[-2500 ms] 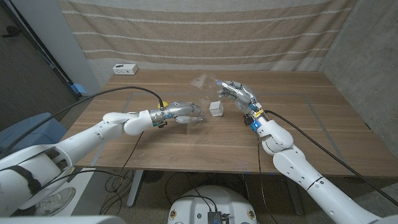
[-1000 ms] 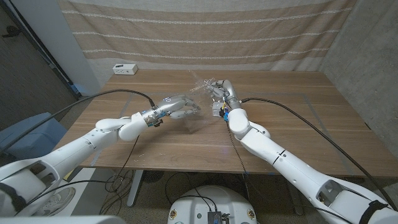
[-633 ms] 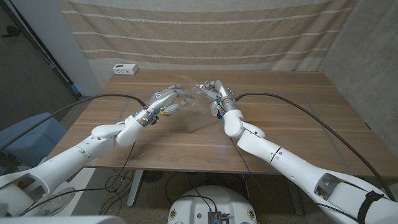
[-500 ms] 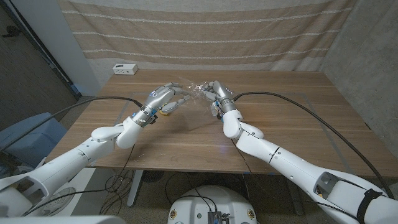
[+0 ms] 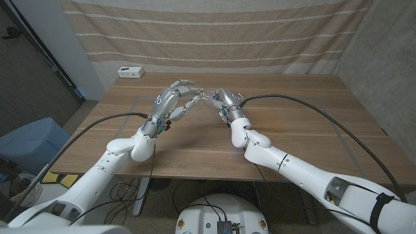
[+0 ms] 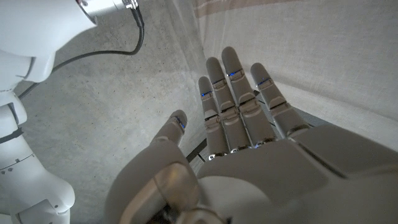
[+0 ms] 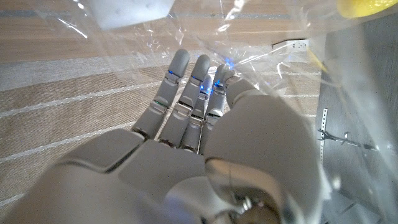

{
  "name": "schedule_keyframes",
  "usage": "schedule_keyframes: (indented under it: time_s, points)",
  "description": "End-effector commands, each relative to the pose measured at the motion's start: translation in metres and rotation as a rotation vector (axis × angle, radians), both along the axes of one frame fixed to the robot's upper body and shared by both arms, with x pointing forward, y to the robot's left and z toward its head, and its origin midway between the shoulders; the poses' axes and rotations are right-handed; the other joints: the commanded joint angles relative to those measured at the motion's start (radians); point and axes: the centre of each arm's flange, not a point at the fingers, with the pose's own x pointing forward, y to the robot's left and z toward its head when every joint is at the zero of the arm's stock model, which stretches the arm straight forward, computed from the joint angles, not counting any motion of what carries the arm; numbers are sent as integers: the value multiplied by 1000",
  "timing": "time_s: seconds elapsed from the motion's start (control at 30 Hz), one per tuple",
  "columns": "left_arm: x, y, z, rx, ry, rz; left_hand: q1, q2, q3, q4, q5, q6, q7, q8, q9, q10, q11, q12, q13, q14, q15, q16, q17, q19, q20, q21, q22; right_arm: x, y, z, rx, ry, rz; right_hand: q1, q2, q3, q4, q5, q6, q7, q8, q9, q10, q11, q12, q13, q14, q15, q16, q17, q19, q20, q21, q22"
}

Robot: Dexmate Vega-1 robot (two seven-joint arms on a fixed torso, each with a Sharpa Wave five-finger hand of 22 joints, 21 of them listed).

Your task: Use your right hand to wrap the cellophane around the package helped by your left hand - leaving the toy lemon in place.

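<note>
- Both hands are raised over the middle of the wooden table [image 5: 292,123], well inside its edges, with bare wood all round them.
- The left hand [image 5: 174,99] has its fingers spread and nothing in it.
- The right hand [image 5: 223,101] holds the cellophane [image 5: 205,97] at its fingertips; the crinkled clear sheet stretches between the two hands.
- In the right wrist view, the film drapes over the fingers [image 7: 180,93]; through it the white package [image 7: 127,11] and toy lemon [image 7: 365,6] show at the upper edge.
- A white box [image 5: 130,72] sits at the table's upper left corner; its writing is unreadable.
</note>
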Motion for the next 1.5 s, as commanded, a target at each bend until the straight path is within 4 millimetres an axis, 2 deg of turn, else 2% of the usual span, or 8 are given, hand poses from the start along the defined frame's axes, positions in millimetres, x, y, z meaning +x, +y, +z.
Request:
schedule_keyframes:
  time_s: [0.03, 0.17, 0.53, 0.8, 1.03, 1.3, 1.4, 1.5]
  points:
    - [-17, 35, 24, -299, -98, -115, -1, -12, 13, 0, -1, -29, -14, -4, -1, -30, -6, -6, 12, -31, -5, -29, -14, -20, 4, 0, 0, -1, -1, -3, -63, -39, -66, -22, 3, -14, 4, 2, -2, -25, -1, -3, -22, -19, -23, -2, -60, -46, -12, 14, -89, 40, -41, -6]
    - [-17, 36, 28, -324, -97, -171, -5, -23, 18, -3, -3, -63, -33, -8, -6, -77, -6, -20, 16, -49, -8, -54, -31, -27, 7, 4, -4, -1, -4, -2, -88, -15, -69, -58, -4, -29, 19, 2, -56, -39, -26, -7, -72, -6, -55, -7, -104, -30, -27, 13, -124, 52, -64, -7]
    - [-6, 36, 38, -251, -10, -164, -30, -58, 37, -34, -3, -253, -102, -13, -32, -281, -23, -169, -63, -234, 0, -201, -136, -111, 39, -3, -27, 6, -3, 1, -208, 114, -108, -257, -68, -127, 63, 11, -397, -106, -227, -24, -337, 6, -187, -40, -413, 72, -117, -38, -326, 167, -232, -8]
    - [-1, 37, 38, -243, 17, -152, -33, -61, 37, -36, -3, -261, -101, -12, -33, -283, -24, -175, -70, -225, 1, -202, -145, -115, 41, -4, -29, 19, -10, -7, -244, 246, -136, -394, 21, -130, 144, 11, -474, -141, -273, -26, -442, 3, -191, -66, -580, 70, -123, -74, -427, 105, -327, -7]
    - [2, 36, 39, -236, 31, -148, -36, -63, 38, -36, -3, -263, -100, -10, -34, -282, -23, -179, -75, -217, 1, -203, -151, -115, 42, -3, -30, 34, -18, -15, -279, 382, -137, -539, -2, -157, 217, 6, -601, -162, -291, -32, -577, 0, -198, -102, -720, 95, -126, -129, -494, 63, -406, -6]
    - [6, 32, 42, -205, 50, -156, -44, -65, 35, -34, -3, -259, -93, -6, -34, -275, -17, -181, -83, -205, 2, -203, -160, -117, 43, -3, -32, 43, -22, -24, -333, 451, -188, -579, -36, -182, 186, 12, -742, -187, -290, -37, -722, -24, -195, -127, -896, 125, -129, -199, -604, 135, -507, -5]
    - [7, 31, 42, -198, 56, -156, -48, -66, 34, -32, -3, -256, -87, -4, -34, -271, -18, -182, -86, -204, 3, -204, -163, -117, 44, -2, -32, 44, -24, -26, -339, 453, -212, -551, -26, -166, 158, 16, -758, -197, -284, -38, -753, -31, -193, -130, -901, 122, -121, -219, -567, 151, -507, -5]
    - [9, 30, 43, -191, 63, -162, -51, -66, 33, -30, -3, -256, -87, -3, -34, -271, -17, -183, -88, -203, 2, -204, -164, -117, 45, -2, -33, 43, -24, -28, -351, 442, -244, -455, 19, -103, 83, 17, -762, -204, -277, -38, -759, -37, -181, -134, -879, 112, -104, -259, -466, 134, -497, -3]
